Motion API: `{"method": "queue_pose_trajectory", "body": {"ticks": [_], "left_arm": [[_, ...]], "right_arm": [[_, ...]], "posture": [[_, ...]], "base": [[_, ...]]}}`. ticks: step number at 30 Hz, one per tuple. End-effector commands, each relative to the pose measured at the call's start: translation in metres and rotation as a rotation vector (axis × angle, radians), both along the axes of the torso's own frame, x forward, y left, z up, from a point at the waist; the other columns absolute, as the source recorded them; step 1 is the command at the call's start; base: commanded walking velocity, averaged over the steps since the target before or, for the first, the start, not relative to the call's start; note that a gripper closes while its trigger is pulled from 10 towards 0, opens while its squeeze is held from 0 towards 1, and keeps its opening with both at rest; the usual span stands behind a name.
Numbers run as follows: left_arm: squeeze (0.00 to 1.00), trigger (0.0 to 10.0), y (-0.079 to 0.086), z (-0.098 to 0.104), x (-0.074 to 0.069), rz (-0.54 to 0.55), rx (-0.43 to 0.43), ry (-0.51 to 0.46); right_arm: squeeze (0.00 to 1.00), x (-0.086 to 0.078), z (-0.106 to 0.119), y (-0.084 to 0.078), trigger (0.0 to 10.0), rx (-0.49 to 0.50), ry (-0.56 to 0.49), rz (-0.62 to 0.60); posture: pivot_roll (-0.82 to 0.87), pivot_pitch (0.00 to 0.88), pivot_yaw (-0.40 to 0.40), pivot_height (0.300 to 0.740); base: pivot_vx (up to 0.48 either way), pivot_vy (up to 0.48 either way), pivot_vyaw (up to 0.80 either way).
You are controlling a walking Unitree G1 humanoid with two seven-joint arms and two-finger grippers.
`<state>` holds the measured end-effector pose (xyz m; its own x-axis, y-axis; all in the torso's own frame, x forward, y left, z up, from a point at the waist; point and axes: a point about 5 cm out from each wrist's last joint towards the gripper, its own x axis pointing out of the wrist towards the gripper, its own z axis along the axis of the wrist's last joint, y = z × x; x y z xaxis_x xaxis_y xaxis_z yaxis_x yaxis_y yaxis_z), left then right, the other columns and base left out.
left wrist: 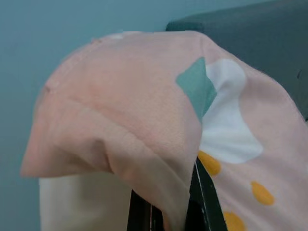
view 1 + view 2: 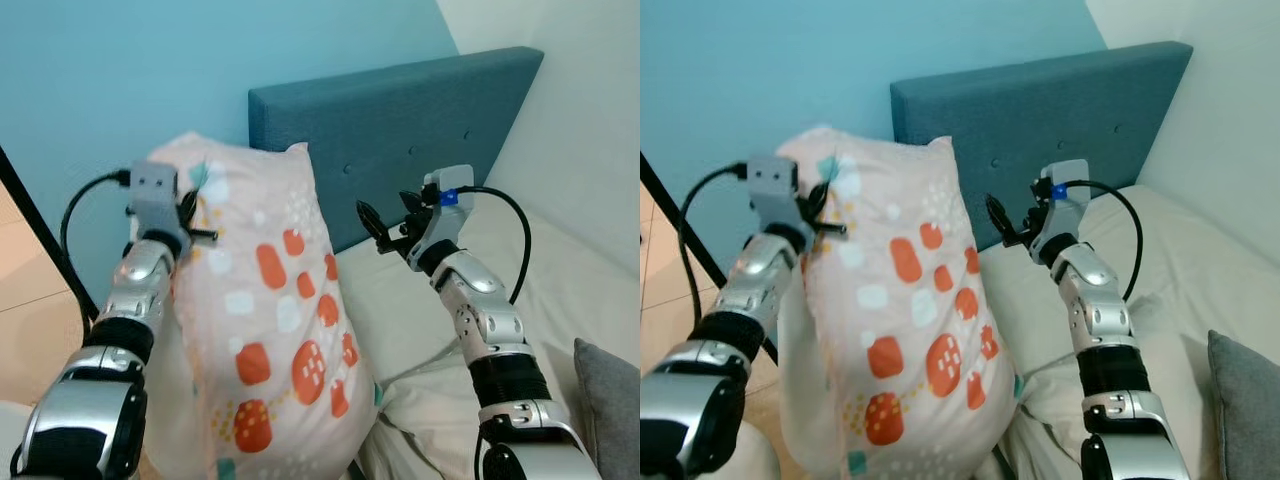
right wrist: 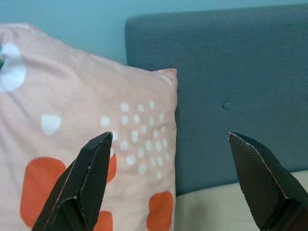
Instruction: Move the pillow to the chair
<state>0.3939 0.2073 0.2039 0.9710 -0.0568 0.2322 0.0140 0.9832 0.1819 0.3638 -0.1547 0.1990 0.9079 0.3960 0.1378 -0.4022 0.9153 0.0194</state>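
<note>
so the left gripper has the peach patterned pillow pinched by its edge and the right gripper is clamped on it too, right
Not quite. The left gripper does pinch the peach patterned fabric pillow by its edge, but the right gripper is not clamped on it. In the right wrist view its jaws stand wide open, apart from the pillow, in front of the blue-grey upholstered headboard.

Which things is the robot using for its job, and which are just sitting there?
Job things:
pillow, pinched at its left edge by the left gripper
right gripper, open beside it

Just there:
headboard
bed sheet
grey cushion
</note>
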Motion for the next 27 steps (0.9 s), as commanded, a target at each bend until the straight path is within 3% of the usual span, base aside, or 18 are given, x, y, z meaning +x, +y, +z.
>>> {"method": "queue_pose_trajectory", "body": {"ticks": [1,7,11,19,24,27], "left_arm": [[0.00,10.0,0.012,0.023,0.001,0.089,0.080,-0.093],[0.00,10.0,0.024,0.041,0.001,0.175,0.128,-0.175],[0.00,10.0,0.047,0.077,-0.008,0.327,0.253,-0.342],[0.00,10.0,0.057,0.082,-0.015,0.384,0.257,-0.405],[0.00,10.0,0.048,0.069,-0.016,0.342,0.187,-0.411],[0.00,10.0,0.010,0.059,-0.011,0.152,0.019,-0.409]], "right_arm": [[0.00,-0.004,-0.001,0.003,10.0,0.011,0.014,0.014],[0.00,-0.008,0.000,0.005,10.0,0.014,0.027,0.020],[0.00,-0.006,0.005,0.009,10.0,0.024,0.029,0.029],[0.00,-0.006,0.008,0.011,10.0,0.030,0.023,0.034],[0.00,-0.007,0.009,0.014,10.0,0.028,0.023,0.044],[0.00,-0.006,0.011,0.015,10.0,0.026,0.019,0.047]], "posture": [[-0.23,0.119,-0.045,0.705],[-0.21,0.115,-0.051,0.690],[-0.20,0.104,-0.051,0.670],[-0.20,0.096,-0.048,0.650],[-0.19,0.089,-0.052,0.635],[-0.18,0.083,-0.055,0.620]], "base": [[0.000,0.000,0.00],[0.000,0.000,0.00],[0.000,0.000,0.00],[0.000,0.000,0.00],[0.000,0.000,0.00],[0.000,0.000,0.00]]}}
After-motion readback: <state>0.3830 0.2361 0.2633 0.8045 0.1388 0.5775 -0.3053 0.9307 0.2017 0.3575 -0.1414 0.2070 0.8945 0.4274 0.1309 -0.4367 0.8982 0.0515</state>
